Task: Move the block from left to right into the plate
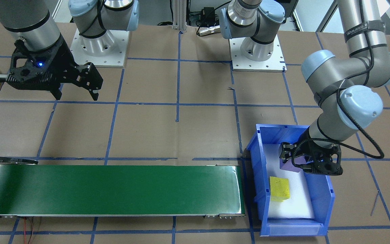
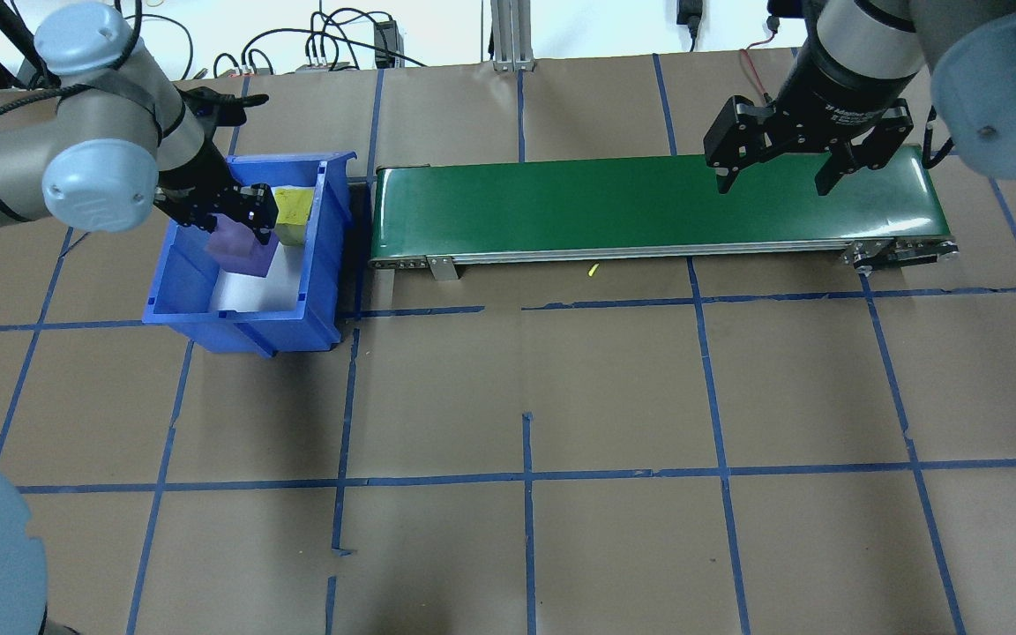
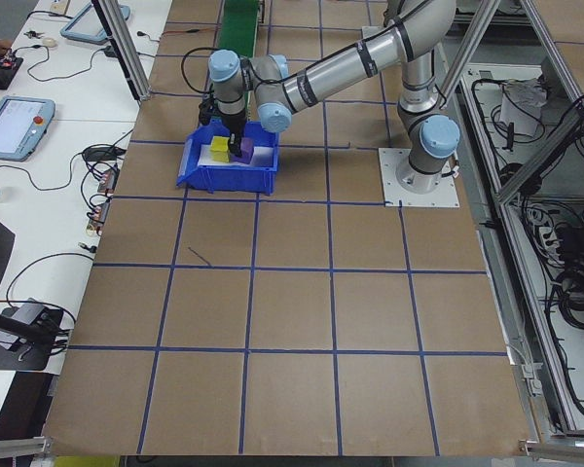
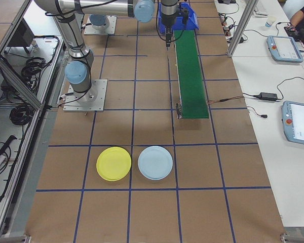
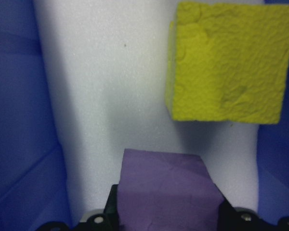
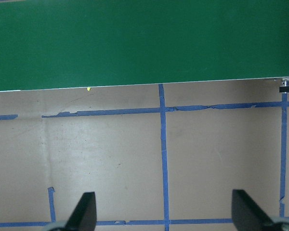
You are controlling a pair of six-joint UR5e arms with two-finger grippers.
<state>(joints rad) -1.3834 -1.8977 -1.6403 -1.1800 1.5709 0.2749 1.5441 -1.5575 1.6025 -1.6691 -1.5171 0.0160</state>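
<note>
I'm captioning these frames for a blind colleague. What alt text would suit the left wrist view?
Close-up looking down into a blue bin with a white foam floor: a purple block sits between the left gripper's jaws at the bottom edge, and a rough yellow block lies beyond it at upper right.

Blue bin [image 1: 328,196] — white-lined, holding yellow block [image 1: 279,188] and purple block [image 5: 166,192]; green belt [image 1: 113,189]; yellow plate [image 4: 114,163] — brown, blue-taped surface [image 2: 614,397].

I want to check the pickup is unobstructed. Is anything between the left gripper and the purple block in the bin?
Nothing visible. The left gripper is raised above the floor of the blue bin, with the purple block between its jaws. The yellow block sits apart, farther along the white liner.
</note>
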